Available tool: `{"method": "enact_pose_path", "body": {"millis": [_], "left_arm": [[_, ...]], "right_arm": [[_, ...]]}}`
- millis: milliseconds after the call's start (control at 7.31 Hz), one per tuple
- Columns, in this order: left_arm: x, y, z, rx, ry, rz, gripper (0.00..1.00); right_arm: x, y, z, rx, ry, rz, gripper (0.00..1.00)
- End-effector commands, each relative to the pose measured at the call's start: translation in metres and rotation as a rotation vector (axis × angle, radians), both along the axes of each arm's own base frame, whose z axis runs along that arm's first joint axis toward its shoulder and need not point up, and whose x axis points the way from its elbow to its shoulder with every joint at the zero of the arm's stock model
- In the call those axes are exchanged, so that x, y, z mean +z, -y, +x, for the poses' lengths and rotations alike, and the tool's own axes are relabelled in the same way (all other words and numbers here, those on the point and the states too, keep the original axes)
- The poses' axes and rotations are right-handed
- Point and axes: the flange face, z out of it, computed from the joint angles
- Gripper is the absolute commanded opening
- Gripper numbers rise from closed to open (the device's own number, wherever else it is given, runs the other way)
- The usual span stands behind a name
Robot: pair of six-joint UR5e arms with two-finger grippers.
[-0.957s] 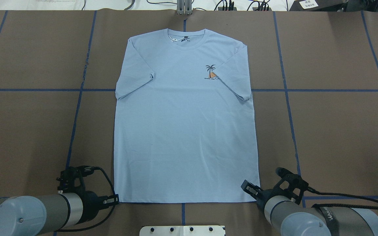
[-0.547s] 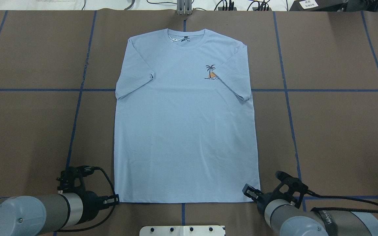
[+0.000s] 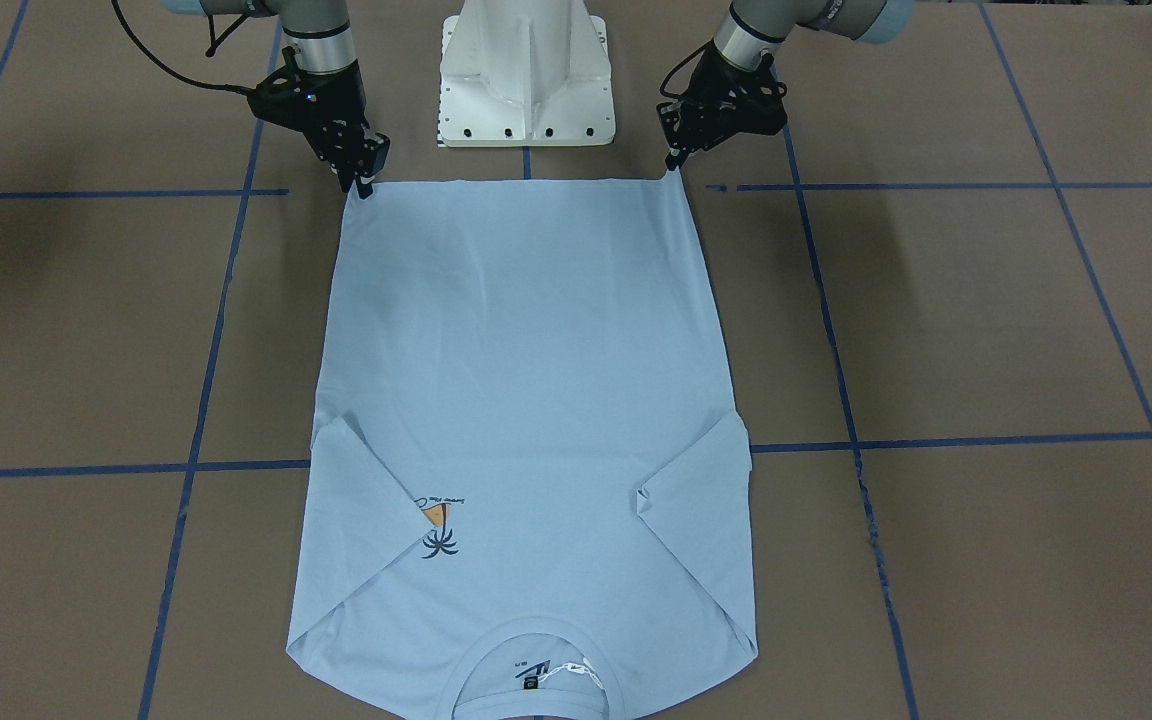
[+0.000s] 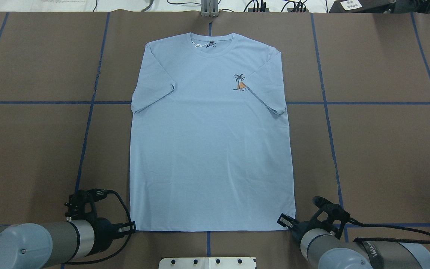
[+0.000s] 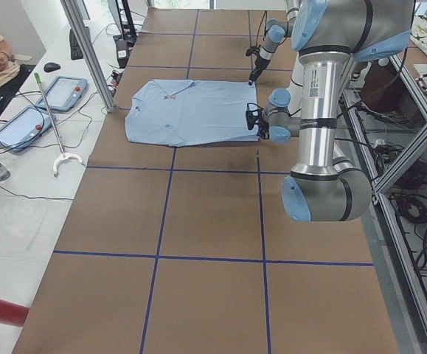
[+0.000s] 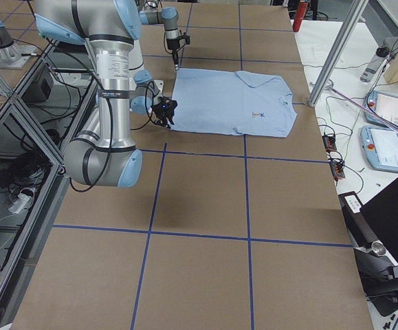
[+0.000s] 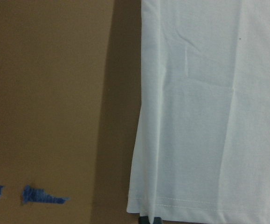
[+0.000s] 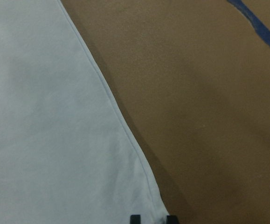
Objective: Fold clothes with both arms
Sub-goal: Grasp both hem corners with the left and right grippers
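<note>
The right black two-finger gripper (image 4: pixel 283 220) had its jaws narrowly parted, straddling the 5 o'clock hem corner of the pale blue short-sleeved T-shirt (image 4: pixel 211 149), apparently not clamped yet. The left black two-finger gripper (image 4: pixel 127 227) had its tips at the 7 o'clock hem corner; couldn't tell if parted or pinching. Both sat low at the corners, likely so the hem lifts evenly. The shirt lay flat, front up, mid brown paper-covered table (image 4: pixel 386 157), collar at 12 o'clock, sleeves tucked inward. Fold not begun.
</note>
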Motion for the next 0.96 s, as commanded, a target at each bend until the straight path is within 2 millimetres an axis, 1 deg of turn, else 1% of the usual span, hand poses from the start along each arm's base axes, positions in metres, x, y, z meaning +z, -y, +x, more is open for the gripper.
{"method": "enact_pose_path", "body": {"millis": [0, 137, 274, 410, 547, 684, 821], "left_arm": [[-0.006, -0.001, -0.004, 0.001, -0.012, 0.001, 0.0], [-0.028, -0.004, -0.019, 0.034, -0.04, -0.013, 0.0], [-0.059, -0.008, -0.043, 0.042, -0.026, -0.019, 0.0], [-0.102, -0.018, -0.081, 0.09, -0.028, -0.042, 0.0], [-0.137, -0.027, -0.128, 0.154, -0.023, -0.078, 0.0], [-0.155, -0.028, -0.153, 0.167, -0.018, -0.077, 0.0], [-0.163, -0.012, -0.157, 0.142, -0.032, -0.057, 0.0]], "right_arm": [[-0.015, 0.002, 0.015, -0.002, 0.029, 0.0, 0.0], [-0.029, 0.001, 0.036, -0.01, 0.037, -0.001, 0.0], [-0.056, -0.002, 0.06, -0.031, 0.029, -0.023, 0.0], [-0.09, -0.006, 0.093, -0.064, 0.041, -0.053, 0.0], [-0.121, -0.008, 0.13, -0.088, 0.079, -0.076, 0.0], [-0.128, 0.005, 0.151, -0.107, 0.064, -0.086, 0.0], [-0.136, 0.024, 0.158, -0.145, 0.066, -0.05, 0.0]]}}
